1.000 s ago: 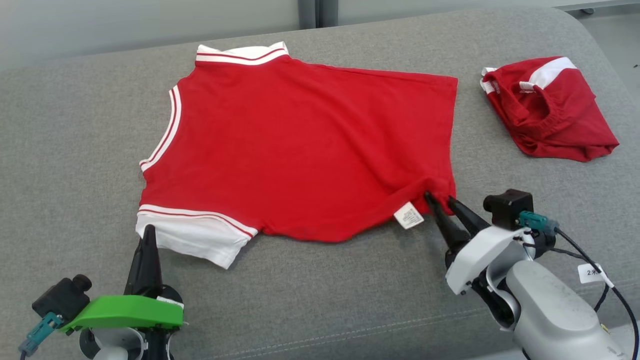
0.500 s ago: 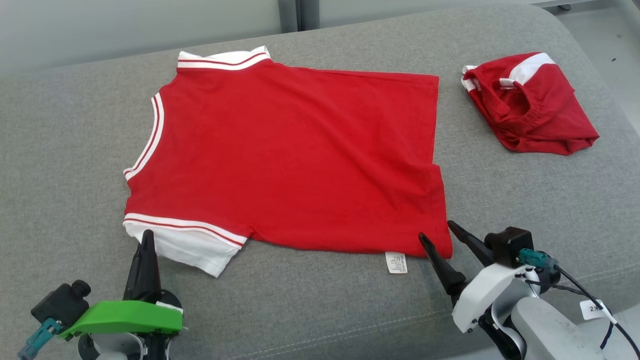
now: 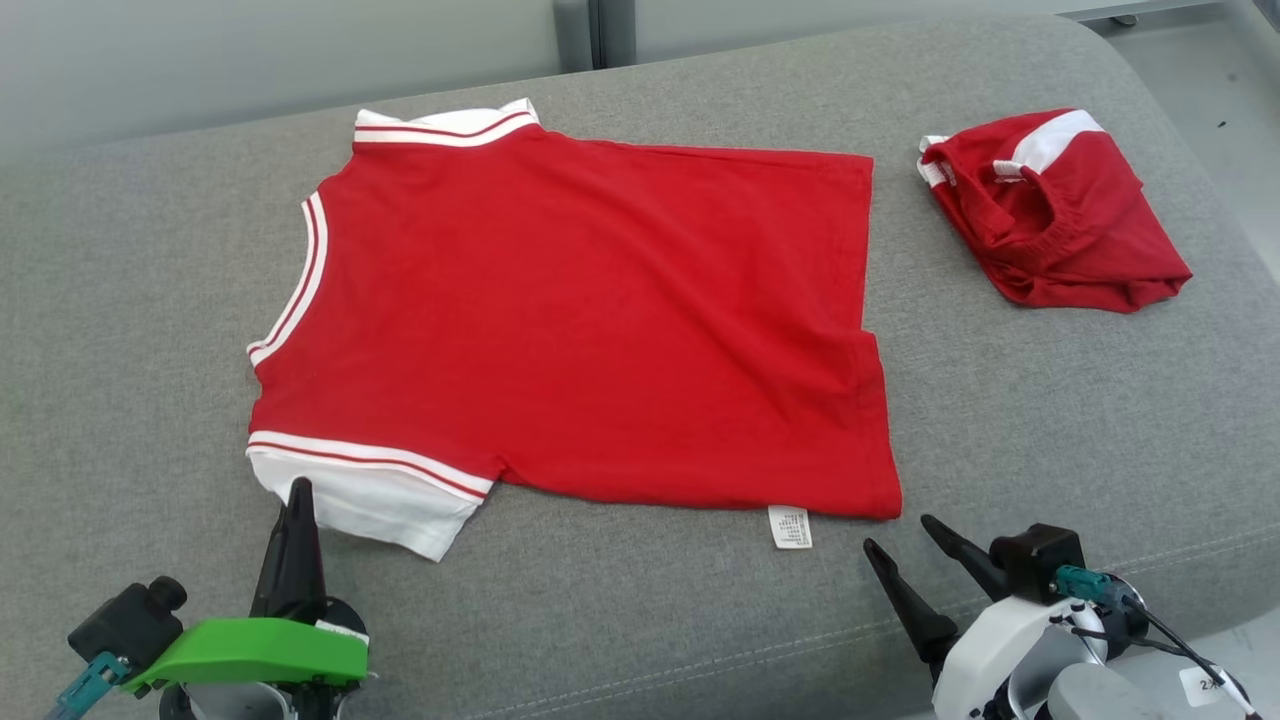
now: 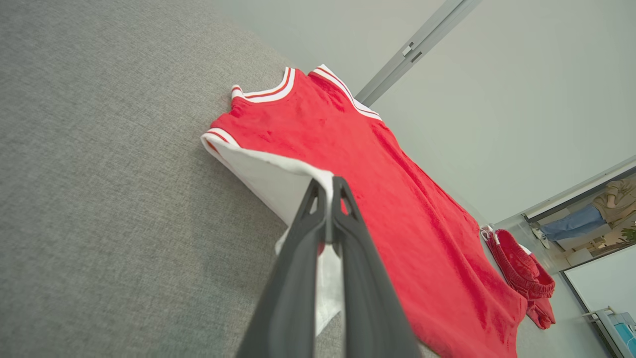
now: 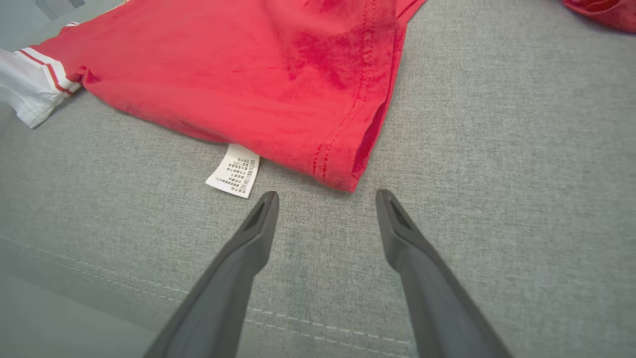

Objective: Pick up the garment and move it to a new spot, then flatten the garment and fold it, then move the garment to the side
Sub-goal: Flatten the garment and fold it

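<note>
Lying spread flat over the middle of the grey cushion [image 3: 1050, 420], the red garment [image 3: 580, 320] has its striped white collar [image 3: 445, 122] toward the left and its hem running down the right-hand side. At the garment's near-left corner, close to the cushion's front edge, the left gripper [image 3: 298, 490] has its two dark fingers pressed together on the white sleeve [image 3: 370, 500]; the left wrist view shows a fold of that white cloth pinched between them and lifted a little off the grey fabric. Over by the near-right corner of the garment the right gripper [image 3: 899, 533] stands with its fingers spread wide and nothing between them, tips on bare cushion just short of the hem corner, not touching it. A small white care label [image 3: 789, 526] pokes out from the near edge of the garment, just left of those tips. Well apart, toward the cushion's far-right corner, sits a crumpled red bundle [image 3: 1055, 215] with a white stripe
</note>
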Tool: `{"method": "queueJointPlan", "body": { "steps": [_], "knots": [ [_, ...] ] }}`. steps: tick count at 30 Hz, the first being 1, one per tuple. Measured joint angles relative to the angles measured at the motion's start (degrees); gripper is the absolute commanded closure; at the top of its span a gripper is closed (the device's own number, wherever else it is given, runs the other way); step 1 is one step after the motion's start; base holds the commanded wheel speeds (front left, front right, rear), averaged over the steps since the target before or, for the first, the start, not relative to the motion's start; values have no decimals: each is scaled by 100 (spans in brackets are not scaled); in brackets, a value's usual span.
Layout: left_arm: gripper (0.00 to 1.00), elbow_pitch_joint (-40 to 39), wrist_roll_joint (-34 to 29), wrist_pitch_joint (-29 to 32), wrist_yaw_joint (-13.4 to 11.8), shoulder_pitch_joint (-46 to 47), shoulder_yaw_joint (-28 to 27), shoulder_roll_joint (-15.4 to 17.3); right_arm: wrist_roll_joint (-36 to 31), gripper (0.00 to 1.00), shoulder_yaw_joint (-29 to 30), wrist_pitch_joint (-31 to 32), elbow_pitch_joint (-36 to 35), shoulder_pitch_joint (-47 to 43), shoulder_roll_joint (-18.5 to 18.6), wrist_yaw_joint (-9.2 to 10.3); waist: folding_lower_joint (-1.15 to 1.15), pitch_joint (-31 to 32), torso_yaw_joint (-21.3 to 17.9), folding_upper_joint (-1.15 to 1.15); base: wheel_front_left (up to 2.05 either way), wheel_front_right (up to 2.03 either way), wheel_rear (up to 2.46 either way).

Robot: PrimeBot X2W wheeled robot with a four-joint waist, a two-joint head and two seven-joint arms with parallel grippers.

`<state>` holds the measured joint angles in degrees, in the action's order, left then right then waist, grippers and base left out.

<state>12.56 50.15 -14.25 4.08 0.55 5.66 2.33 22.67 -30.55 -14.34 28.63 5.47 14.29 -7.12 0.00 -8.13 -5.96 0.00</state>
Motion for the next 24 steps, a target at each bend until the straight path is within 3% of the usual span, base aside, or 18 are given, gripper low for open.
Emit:
{"method": "queueJointPlan", "body": {
  "steps": [9, 24],
  "knots": [
    [100, 0, -51, 0, 2, -10, 81, -1, -477, 0, -107, 0, 45, 111, 75, 0, 0, 23, 90, 0, 0, 0, 0],
    [100, -24, -52, -1, 1, -9, 91, -1, -666, 0, -143, 0, 389, 483, 92, 0, 0, -109, 388, 0, 0, 0, 0]
  ]
}}
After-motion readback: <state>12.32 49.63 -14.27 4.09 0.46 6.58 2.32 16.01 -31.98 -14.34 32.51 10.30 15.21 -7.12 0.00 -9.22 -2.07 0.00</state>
